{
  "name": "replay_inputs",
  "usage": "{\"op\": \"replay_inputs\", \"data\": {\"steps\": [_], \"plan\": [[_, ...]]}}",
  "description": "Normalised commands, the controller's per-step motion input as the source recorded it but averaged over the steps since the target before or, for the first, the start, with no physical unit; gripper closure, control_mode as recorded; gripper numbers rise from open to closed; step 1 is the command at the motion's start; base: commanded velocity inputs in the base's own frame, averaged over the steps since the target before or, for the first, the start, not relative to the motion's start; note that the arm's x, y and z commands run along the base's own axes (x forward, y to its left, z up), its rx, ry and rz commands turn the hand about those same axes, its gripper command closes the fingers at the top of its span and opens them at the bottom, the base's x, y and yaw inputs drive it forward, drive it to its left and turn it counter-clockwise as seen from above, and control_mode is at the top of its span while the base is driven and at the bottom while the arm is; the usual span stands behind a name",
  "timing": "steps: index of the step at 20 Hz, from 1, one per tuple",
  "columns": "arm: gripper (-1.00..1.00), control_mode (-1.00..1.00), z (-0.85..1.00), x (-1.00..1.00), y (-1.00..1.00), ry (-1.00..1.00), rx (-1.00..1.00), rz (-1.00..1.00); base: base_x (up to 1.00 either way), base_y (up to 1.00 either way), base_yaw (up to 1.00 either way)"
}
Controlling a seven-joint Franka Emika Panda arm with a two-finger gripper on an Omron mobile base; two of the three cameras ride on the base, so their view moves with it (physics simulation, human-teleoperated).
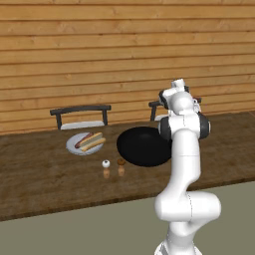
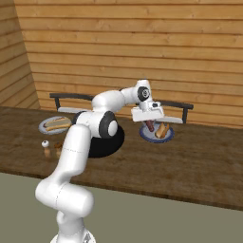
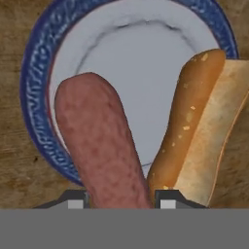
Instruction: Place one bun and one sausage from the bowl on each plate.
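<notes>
Step in hand: I judge I am setting the second sausage (image 3: pixel 99 146) down on the right-hand plate (image 3: pixel 141 73), beside the bun (image 3: pixel 204 126) that already lies there.
My tool: my tool (image 2: pixel 150 119) hangs just above that plate, its fingers clamped on the sausage, which sticks out from between them over the plate's middle.
Bun on this plate: it lies along one side, partly over the blue rim, just beside the sausage; whether they touch I cannot tell.
Other plate: the far plate (image 1: pixel 72 145) at the left already carries a bun and a sausage side by side.
Bowl: the black bowl (image 1: pixel 142 146) sits between the two plates on the table (image 1: pixel 45 174) and looks empty.
How to do it well: I should lower until the sausage rests on the pale middle of the plate, keep clear of the bun, then part the fingers gently so it does not roll over the rim.
Watch for: the salt and pepper shakers (image 1: pixel 113 168) stand well apart, no worry.
</notes>
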Motion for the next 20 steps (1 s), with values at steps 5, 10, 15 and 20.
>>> {"op": "replay_inputs", "data": {"steps": [5,10,15,20], "plan": [[1.0,-1.0,-0.38,-0.08,0.0,0.0,0.01,0.0,0.0,0.0,0.0],[-1.0,-1.0,-0.07,0.34,0.04,0.0,0.0,-0.06,0.0,0.0,0.0],[-1.0,-1.0,-0.02,0.44,-0.01,0.01,0.0,-0.09,0.0,0.0,0.0],[-1.0,-1.0,0.32,0.01,-0.06,0.01,0.04,-0.08,0.0,0.0,0.0]]}}
